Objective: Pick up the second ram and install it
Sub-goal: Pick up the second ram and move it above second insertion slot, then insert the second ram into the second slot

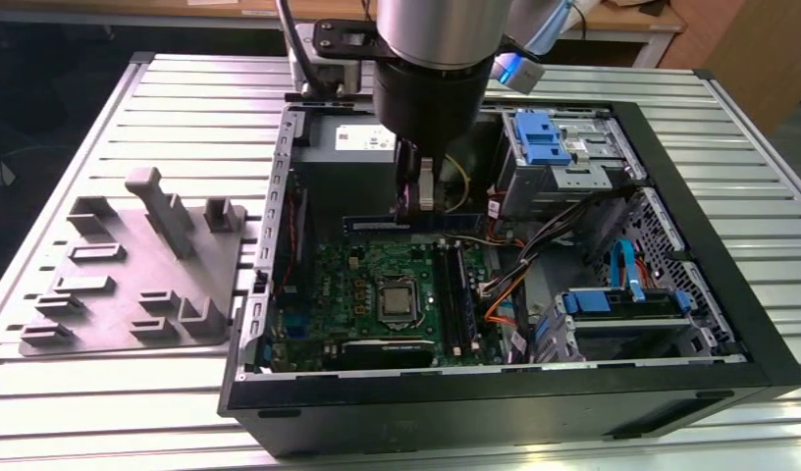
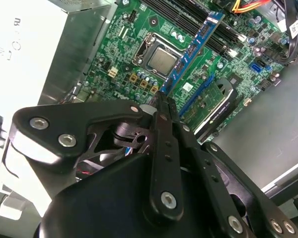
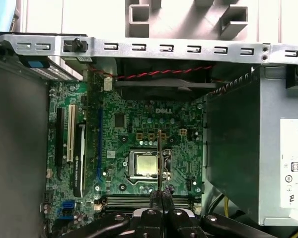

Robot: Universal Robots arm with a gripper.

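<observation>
My gripper (image 1: 414, 210) hangs inside the open computer case, above the green motherboard (image 1: 361, 275), and is shut on the second ram (image 1: 374, 225). The stick is a thin blue-green board held level, crosswise, just below the grey power-supply box (image 1: 354, 142). In the second wrist view the ram (image 2: 193, 47) reaches out from the fingertips (image 2: 163, 106) over the processor socket (image 2: 161, 59). In the first wrist view the ram is seen edge-on as a thin line (image 3: 159, 158) above the gripper (image 3: 161, 192), with the black memory slots (image 3: 124, 201) beside the fingers.
A grey parts fixture (image 1: 138, 265) lies on the slatted table at the exterior view's left. Drive cages with blue clips (image 1: 558, 142) and loose orange and blue cables (image 1: 506, 294) fill the case's right half. A black expansion card (image 1: 388, 345) sits near the front edge.
</observation>
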